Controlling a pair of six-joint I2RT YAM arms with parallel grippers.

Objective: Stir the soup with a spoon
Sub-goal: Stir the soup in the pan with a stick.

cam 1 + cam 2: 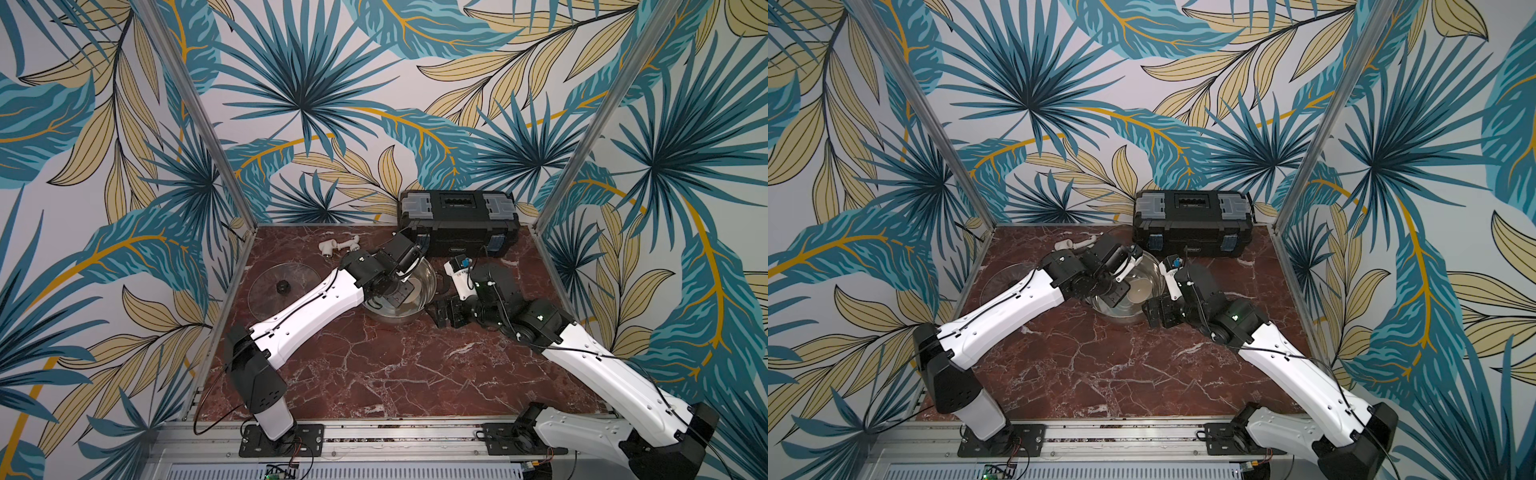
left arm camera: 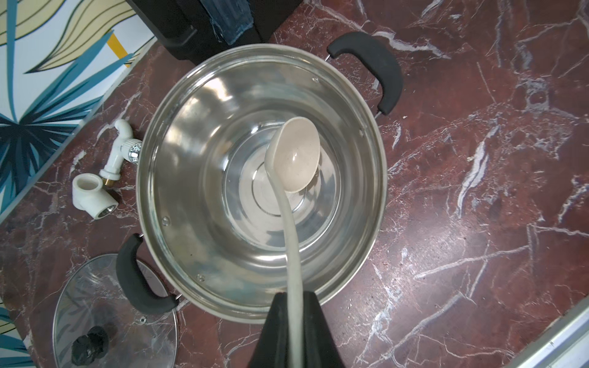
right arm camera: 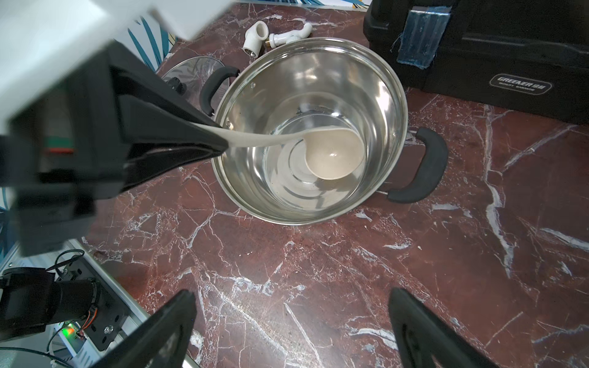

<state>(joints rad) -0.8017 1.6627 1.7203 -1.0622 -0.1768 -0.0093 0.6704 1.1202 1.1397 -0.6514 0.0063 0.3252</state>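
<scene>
A steel pot (image 2: 191,133) with two black handles stands on the marble table, seen in both top views (image 1: 428,278) (image 1: 1156,270). The cream spoon (image 2: 294,156) reaches into it, its round bowl low near the pot's bottom (image 3: 334,156), where there seems to be a shallow clear liquid. My left gripper (image 2: 294,296) is shut on the spoon's slim handle just above the pot's rim (image 3: 220,140). To the right of the pot, my right gripper (image 3: 291,291) hangs open over bare marble with nothing between its fingers (image 1: 446,313).
A glass lid (image 1: 284,289) with a black knob lies left of the pot. White pipe fittings (image 2: 92,197) sit behind it near the back wall. A black toolbox (image 1: 457,224) stands right behind the pot. Metal frame posts mark the table's back corners.
</scene>
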